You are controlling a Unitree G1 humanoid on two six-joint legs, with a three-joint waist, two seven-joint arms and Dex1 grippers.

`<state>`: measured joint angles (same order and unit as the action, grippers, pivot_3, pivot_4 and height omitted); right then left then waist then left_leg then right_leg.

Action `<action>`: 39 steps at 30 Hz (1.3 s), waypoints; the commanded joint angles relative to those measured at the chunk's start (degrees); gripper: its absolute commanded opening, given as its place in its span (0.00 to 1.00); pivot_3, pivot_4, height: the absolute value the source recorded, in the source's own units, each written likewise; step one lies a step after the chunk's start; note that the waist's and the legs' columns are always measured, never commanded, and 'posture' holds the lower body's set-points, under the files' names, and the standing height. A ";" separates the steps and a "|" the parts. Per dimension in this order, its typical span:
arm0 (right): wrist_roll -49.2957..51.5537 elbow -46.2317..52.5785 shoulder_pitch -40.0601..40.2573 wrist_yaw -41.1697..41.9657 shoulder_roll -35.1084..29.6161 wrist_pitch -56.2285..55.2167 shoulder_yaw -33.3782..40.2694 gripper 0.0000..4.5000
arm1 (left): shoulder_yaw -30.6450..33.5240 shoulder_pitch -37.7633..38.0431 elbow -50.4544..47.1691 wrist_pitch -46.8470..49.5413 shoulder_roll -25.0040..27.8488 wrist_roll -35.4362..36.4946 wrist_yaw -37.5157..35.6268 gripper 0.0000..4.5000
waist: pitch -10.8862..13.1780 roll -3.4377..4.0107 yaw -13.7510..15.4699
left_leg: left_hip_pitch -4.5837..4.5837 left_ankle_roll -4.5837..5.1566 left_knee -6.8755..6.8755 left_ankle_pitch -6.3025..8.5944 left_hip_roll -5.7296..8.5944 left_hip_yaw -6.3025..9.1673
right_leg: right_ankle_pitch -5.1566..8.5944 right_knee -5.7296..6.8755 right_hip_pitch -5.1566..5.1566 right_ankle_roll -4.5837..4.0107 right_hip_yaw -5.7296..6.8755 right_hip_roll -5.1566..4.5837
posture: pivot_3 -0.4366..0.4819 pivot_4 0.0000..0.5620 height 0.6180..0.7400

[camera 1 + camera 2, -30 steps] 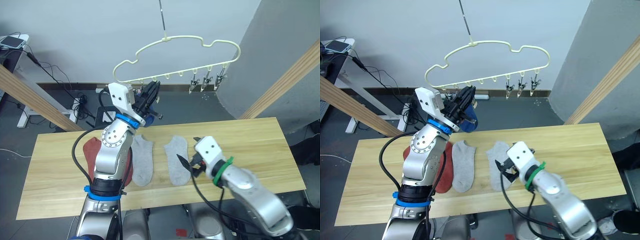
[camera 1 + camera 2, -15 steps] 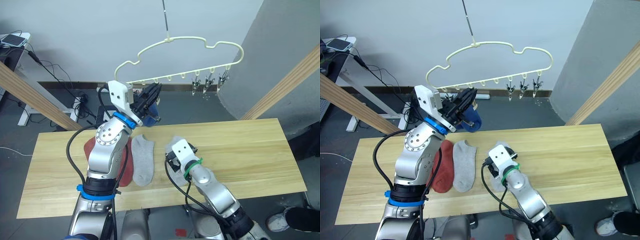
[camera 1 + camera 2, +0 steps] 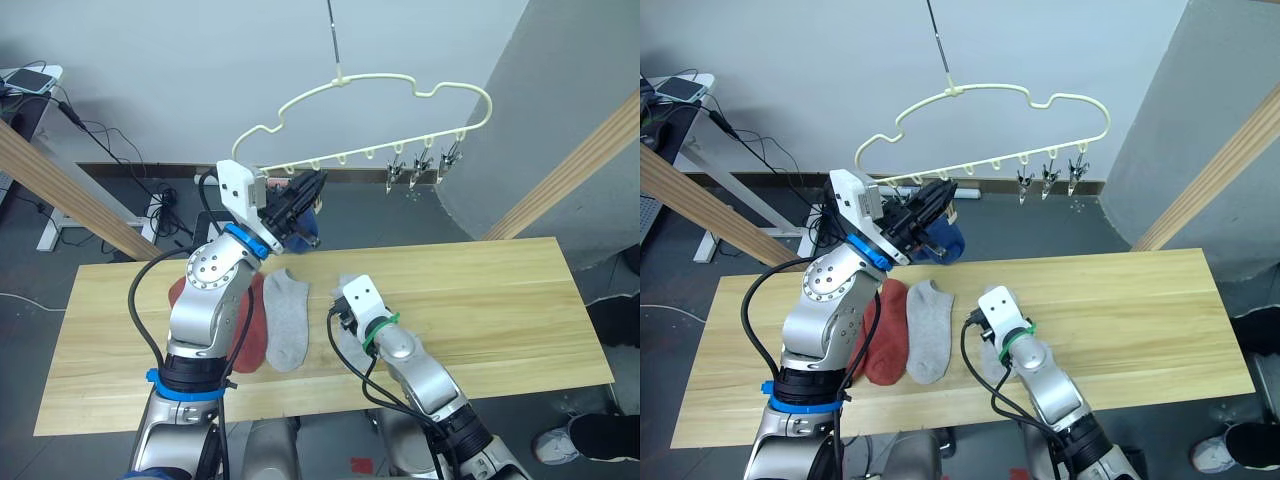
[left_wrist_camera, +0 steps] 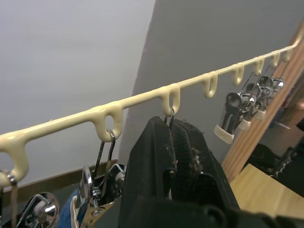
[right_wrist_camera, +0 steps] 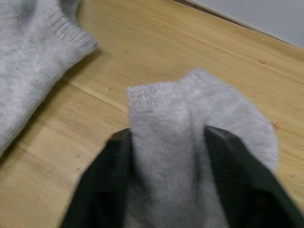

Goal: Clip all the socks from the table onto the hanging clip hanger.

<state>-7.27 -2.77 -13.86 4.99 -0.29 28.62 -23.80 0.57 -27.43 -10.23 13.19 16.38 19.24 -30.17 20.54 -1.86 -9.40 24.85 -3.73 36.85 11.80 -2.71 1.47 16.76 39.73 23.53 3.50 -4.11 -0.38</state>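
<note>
Socks lie in a short row toward the left of the table [image 3: 480, 300]: a rust-red sock [image 3: 885, 335] farthest left, a light grey sock [image 3: 285, 320] touching its right edge, and a second grey sock [image 5: 190, 142] just right of that, bunched up between the right gripper's [image 5: 166, 137] two black fingers, which are closing around it. A blue sock [image 3: 940, 238] hangs above the table's far edge, beside the left gripper [image 3: 305, 195], under the left end of the clip hanger [image 3: 400, 110]. That pale yellow frame hangs from a thin hook before the grey wall, with three metal clips [image 3: 425, 170] bunched at its right end. In the left wrist view the left gripper's fingers [image 4: 152, 161] are pressed together just below the hanger's bottom rail, next to a metal clip [image 4: 102, 180].
</note>
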 commanded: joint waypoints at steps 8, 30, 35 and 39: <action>-0.96 8.73 -2.75 3.92 -0.58 -2.34 0.18 0.01 | 2.16 -1.21 -2.57 4.72 1.71 7.56 -4.64 0.00 | 0.01 0.00 -0.05 | 0.02 0.00 -0.02 0.00 -0.01 -0.01 | 0.00 -0.03 0.04 0.00 0.00 0.01 | 0.17 0.63 0.93; -4.60 15.27 0.93 1.61 2.58 -16.37 -0.59 0.01 | 2.72 -2.17 -2.71 6.93 2.59 9.00 -5.23 0.00 | 0.01 0.00 -0.11 | 0.07 -0.01 -0.20 0.01 -0.02 -0.02 | -0.16 -0.28 0.06 -0.27 0.02 -0.02 | 0.15 0.63 0.93; -1.37 15.79 -6.36 6.19 4.49 -6.25 1.83 0.01 | 2.78 -2.17 -2.90 7.31 2.66 9.15 -5.62 0.00 | 0.01 0.00 -0.09 | 0.08 -0.01 -0.18 0.01 -0.01 -0.01 | -0.18 -0.28 0.05 -0.30 0.03 -0.03 | 0.15 0.63 0.93; -0.19 16.65 -10.36 7.78 4.48 -1.60 3.16 0.01 | 2.91 -2.07 -3.06 7.43 2.69 9.15 -5.89 0.00 | 0.01 0.01 -0.05 | 0.08 0.00 -0.19 0.01 -0.01 0.01 | -0.18 -0.29 0.05 -0.30 0.05 -0.03 | 0.15 0.63 0.93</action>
<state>-8.30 10.99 -23.50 12.09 3.48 26.01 -21.12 3.13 -29.28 -10.88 20.90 18.81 27.26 -35.62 20.55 -1.85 -9.45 24.94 -3.73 36.66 11.82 -2.72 1.46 16.58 39.43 23.58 3.20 -4.07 -0.42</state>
